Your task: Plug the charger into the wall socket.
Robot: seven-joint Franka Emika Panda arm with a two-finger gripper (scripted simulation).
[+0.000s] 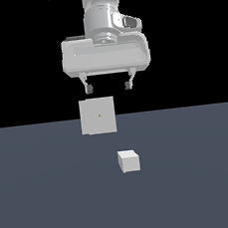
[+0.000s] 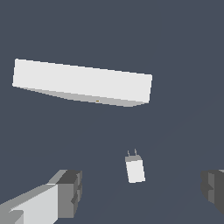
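The white two-fingered gripper (image 1: 108,87) hangs high above the dark grey floor (image 1: 46,204), jaws spread apart and holding nothing. The small off-white cube-like charger (image 1: 129,161), two thin prongs visible in the wrist view, lies nearer than the larger pale square wall socket (image 1: 97,116), apart from it. Neither bears legible writing.

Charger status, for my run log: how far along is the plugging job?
Nothing looks done: the charger lies on the floor, apart from the wall socket. In hand: nothing; the gripper hangs open above both. Left: grasp the charger, line up its prongs, push it in.
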